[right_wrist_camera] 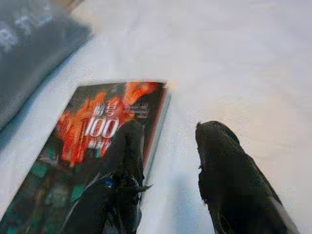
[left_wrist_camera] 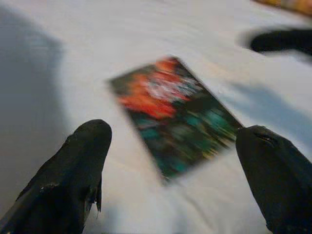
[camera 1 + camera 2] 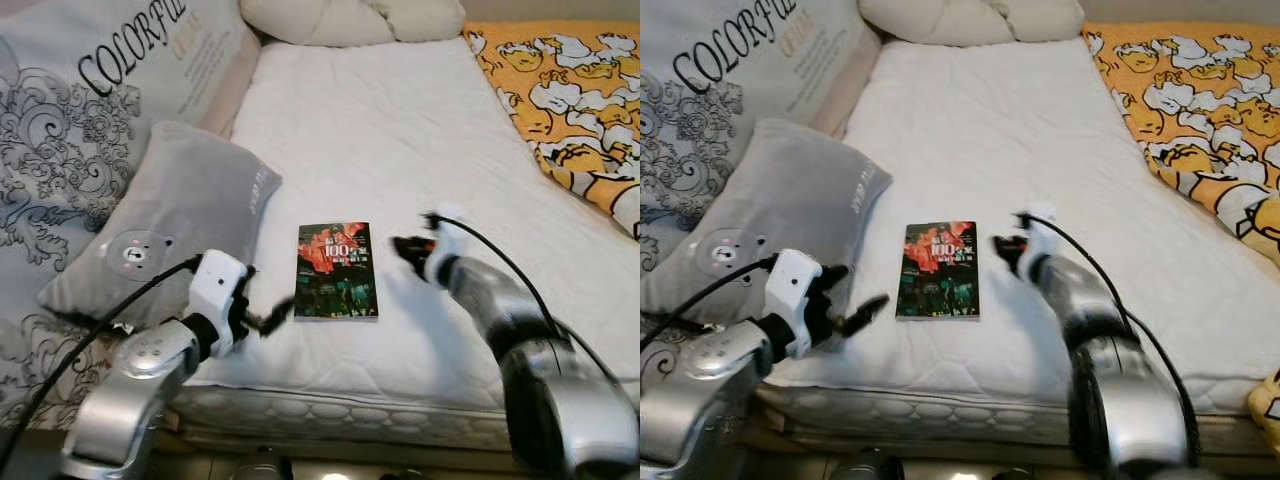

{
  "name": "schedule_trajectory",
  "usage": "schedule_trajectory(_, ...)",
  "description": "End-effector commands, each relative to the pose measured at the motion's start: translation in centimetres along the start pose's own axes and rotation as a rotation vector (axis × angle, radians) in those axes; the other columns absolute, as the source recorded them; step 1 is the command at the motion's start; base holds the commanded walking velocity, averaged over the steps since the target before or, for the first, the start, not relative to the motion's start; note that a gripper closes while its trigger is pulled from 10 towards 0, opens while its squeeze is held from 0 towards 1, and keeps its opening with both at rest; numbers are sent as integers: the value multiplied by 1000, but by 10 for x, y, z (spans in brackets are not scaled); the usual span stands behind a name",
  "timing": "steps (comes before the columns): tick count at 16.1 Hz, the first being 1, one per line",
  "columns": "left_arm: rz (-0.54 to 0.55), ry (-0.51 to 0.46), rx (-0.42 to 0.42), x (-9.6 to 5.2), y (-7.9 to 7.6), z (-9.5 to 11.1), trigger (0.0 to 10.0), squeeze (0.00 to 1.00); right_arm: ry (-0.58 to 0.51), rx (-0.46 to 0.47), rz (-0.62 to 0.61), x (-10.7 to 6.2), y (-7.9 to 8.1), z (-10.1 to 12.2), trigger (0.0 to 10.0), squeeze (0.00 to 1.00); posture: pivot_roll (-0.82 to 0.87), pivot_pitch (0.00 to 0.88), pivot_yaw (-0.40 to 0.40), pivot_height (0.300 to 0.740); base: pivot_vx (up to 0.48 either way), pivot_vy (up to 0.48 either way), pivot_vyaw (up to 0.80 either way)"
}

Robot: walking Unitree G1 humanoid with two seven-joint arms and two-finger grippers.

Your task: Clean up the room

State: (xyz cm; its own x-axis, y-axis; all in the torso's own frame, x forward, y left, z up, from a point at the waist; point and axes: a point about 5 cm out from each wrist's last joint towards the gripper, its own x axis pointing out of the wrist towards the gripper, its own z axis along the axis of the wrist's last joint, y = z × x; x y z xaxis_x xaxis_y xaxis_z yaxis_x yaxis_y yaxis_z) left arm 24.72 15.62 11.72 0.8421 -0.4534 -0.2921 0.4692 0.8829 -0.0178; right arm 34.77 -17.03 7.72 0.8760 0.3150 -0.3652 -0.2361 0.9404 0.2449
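A thin paperback book (image 3: 337, 270) with a dark cover of red flames, teal shapes and a white "100" lay flat on the white quilted mattress (image 3: 380, 130), near its front edge and just beside a grey plush pillow (image 3: 170, 220) with a small bear face. The left gripper (image 3: 262, 318) hovered close to the book's near left corner, its two black fingers (image 2: 73, 175) spread wide apart and grasping nothing. The right gripper (image 1: 168, 165) sat at the book's right edge with its fingers parted, both over the sheet beside the book, holding nothing. An orange blanket (image 3: 570, 100) printed with white cartoon figures lay at the far right, and a cream pillow (image 3: 350, 18) lay at the head.
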Motion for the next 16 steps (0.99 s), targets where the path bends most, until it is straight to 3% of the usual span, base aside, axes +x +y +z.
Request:
schedule_trajectory(1, 89, -27, -7, -1, 9, 2, 10000, 75, -40, -1, -1, -9, 5, 6, 10000, 0, 55, 0, 59, 740, 0, 0, 0)
schedule_trajectory(3, 103, -42, -21, -1, 8, 2, 10000, 82, -64, -27, 22, -18, 12, 3, 10000, 0, 27, 0, 59, 740, 0, 0, 0)
schedule_trajectory(4, 121, -58, -22, 1, 6, 4, 10000, 67, -124, -48, 18, -31, 18, 3, 10000, 0, 24, 0, 54, 740, 0, 0, 0)
schedule_trajectory(5, 149, -86, -4, 2, 5, 7, 10000, 75, -181, -89, -38, -41, 20, 2, 10000, 165, 21, 0, 49, 740, 0, 0, 0)
schedule_trajectory(6, 202, -104, -31, 4, 8, 9, 10000, 102, -233, -56, -86, -50, 28, 1, 10000, 1000, 25, 0, 44, 740, 0, 0, 0)
schedule_trajectory(7, 209, -109, -12, 5, 8, 11, 10000, 145, -229, -52, -95, -53, 32, -1, 10000, 1000, 35, 0, 39, 740, 0, 0, 0)
schedule_trajectory(8, 205, -113, -5, 7, 7, 12, 10000, 329, -217, -83, -96, -56, 37, -4, 10000, 1000, 40, 0, 32, 740, 0, 0, 0)
schedule_trajectory(9, 205, -113, -8, 7, 6, 12, 10000, 329, -216, -100, -97, -58, 38, -5, 10000, 1000, 40, 0, 32, 740, 0, 0, 0)
schedule_trajectory(10, 205, -115, -26, 7, 6, 12, 10000, 533, -218, -113, -96, -60, 39, -5, 10000, 1000, 43, 0, 26, 740, 0, 0, 0)
schedule_trajectory(11, 212, -117, -59, 5, 5, 11, 10000, 1000, -222, -130, -99, -66, 41, -7, 10000, 1000, 51, 0, 14, 740, 0, 0, 0)
schedule_trajectory(13, 246, -140, -73, 2, 7, 13, 10000, 1000, -235, -155, -136, -77, 39, -7, 10000, 1000, 50, 0, 11, 740, 0, 0, 0)
schedule_trajectory(16, 270, -159, -81, -1, 12, 14, 10000, 1000, -237, -128, -155, -78, 39, -2, 10000, 1000, 46, 0, 13, 740, 0, 0, 0)
